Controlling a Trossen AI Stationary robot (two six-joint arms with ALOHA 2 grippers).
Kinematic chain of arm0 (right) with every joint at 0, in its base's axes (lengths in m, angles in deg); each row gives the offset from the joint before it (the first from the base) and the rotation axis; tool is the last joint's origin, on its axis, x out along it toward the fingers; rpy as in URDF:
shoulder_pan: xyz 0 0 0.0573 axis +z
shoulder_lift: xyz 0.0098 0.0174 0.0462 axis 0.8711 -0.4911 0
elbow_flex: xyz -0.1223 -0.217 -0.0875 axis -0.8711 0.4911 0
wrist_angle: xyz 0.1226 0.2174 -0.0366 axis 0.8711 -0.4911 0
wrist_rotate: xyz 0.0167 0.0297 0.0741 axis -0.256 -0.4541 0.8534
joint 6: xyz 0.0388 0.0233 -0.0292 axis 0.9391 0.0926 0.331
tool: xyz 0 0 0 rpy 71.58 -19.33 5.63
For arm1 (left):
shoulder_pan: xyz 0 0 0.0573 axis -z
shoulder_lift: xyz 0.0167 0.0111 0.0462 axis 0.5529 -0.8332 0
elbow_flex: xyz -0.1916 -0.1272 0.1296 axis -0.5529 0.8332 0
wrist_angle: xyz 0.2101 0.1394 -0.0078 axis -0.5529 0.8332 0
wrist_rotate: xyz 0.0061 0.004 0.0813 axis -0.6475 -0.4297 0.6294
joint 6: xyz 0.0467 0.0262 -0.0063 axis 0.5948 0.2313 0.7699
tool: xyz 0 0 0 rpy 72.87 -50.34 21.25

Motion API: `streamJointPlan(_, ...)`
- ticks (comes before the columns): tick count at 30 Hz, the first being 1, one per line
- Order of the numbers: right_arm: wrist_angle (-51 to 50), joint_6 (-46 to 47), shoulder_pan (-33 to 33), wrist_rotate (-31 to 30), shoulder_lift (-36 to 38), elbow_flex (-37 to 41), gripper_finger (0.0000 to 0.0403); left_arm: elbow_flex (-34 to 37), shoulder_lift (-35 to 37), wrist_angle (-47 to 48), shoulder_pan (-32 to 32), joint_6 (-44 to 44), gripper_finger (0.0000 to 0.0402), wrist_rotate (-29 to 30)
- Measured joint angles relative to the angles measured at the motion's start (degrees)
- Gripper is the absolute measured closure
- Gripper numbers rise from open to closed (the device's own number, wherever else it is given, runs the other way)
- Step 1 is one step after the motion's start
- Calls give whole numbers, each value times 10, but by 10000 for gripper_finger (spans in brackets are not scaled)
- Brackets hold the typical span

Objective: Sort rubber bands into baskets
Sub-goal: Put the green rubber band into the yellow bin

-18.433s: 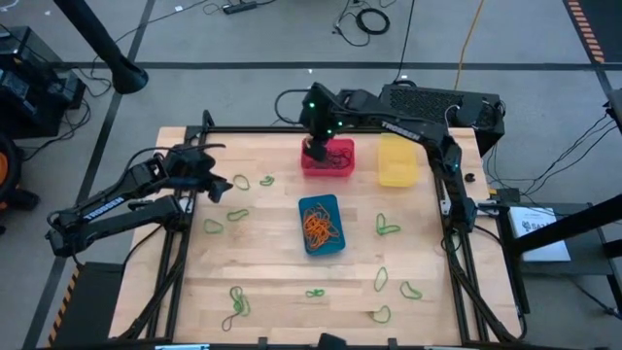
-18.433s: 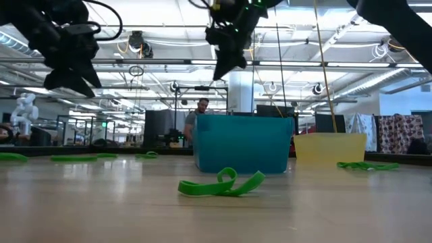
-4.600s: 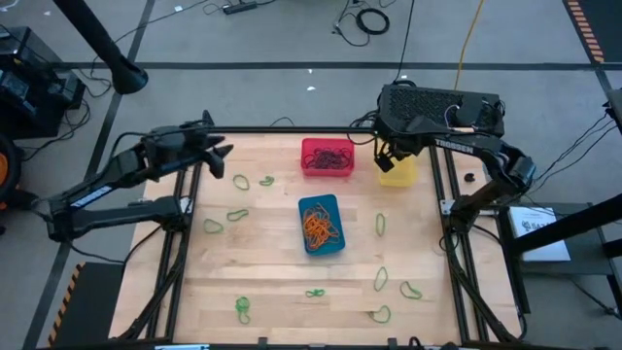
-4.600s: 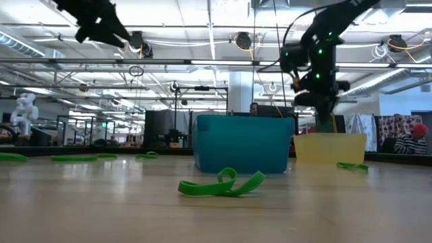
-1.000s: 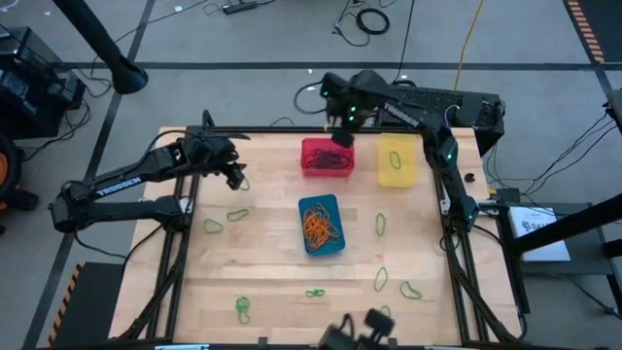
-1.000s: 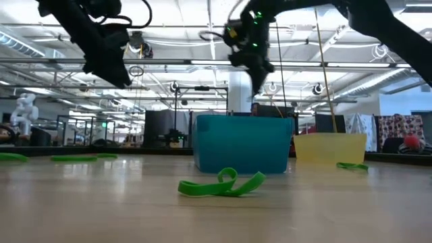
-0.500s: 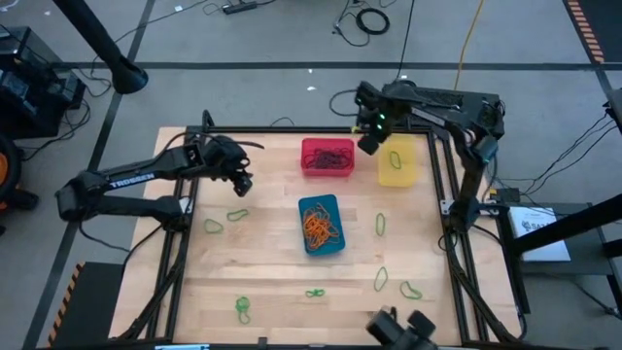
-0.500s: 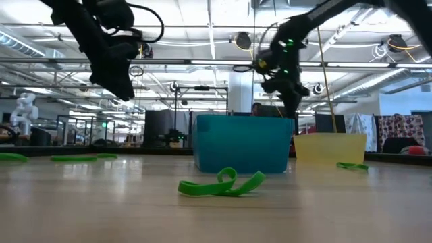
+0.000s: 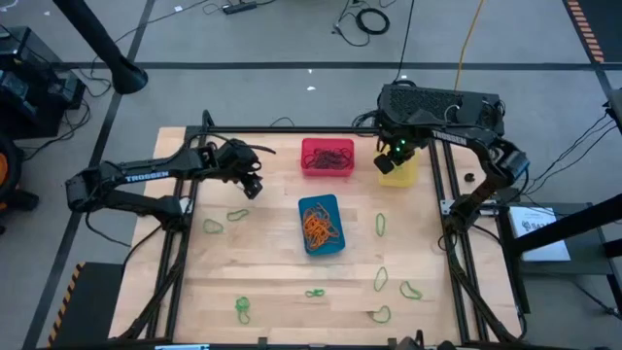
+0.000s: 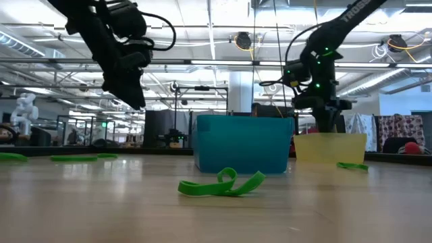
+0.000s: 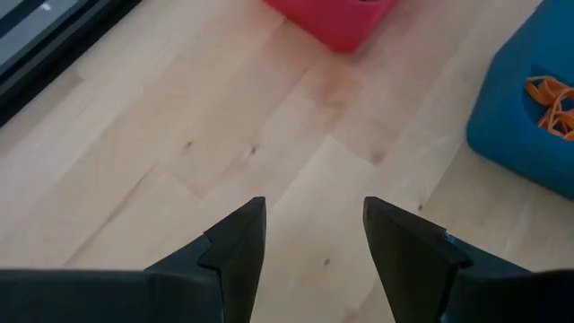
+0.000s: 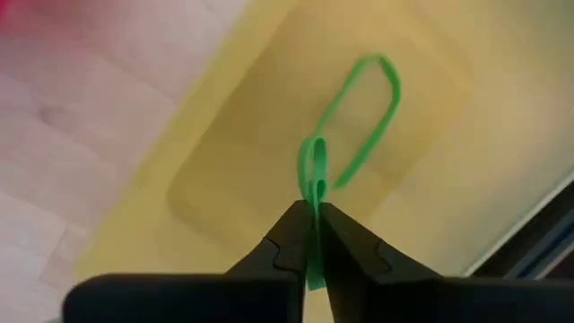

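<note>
The right pincer (image 12: pixel 313 235) hangs over the yellow basket (image 9: pixel 397 165), which stands near the tabletop's (image 9: pixel 272 282) far right corner. Its two tips are clenched on a green rubber band (image 12: pixel 316 184), pinched at a fold so the strip stands between them. A second green loop (image 12: pixel 366 117) shows against the yellow floor of the basket just past the tips; whether it is a separate band lying inside or part of the pinched one, the wrist view does not settle.

The left pincer (image 11: pixel 312 235) is above bare wood near the far left part of the tabletop, released, its fingers (image 11: pixel 239 238) standing well apart with nothing between them. It is near the red basket (image 9: pixel 328 157), which stands at the far edge near the middle and holds dark bands (image 9: pixel 328 154).

The blue basket (image 9: pixel 321 225) sits at the middle of the tabletop with a tangle of orange bands (image 9: pixel 320 226) inside.

Loose green bands (image 9: pixel 382 279) lie scattered on the wood: several toward the left edge, several toward the right edge and the near right corner, and a few along the near edge. In the low view one of them (image 10: pixel 221 183) lies in front of the blue basket.
</note>
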State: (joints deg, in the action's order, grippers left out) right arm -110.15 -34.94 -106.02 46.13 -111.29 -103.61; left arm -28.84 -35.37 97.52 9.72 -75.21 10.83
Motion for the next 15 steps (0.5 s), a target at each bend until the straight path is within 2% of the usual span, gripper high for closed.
streamJointPlan(7, -4, 20, 3, 0, 27, 12, 340, 0, -35, -37, 11, 0, 206, -30)
streamJointPlan(15, -9, 46, 8, 3, 44, 12, 296, 0, -55, -35, 34, 0, 206, -33)
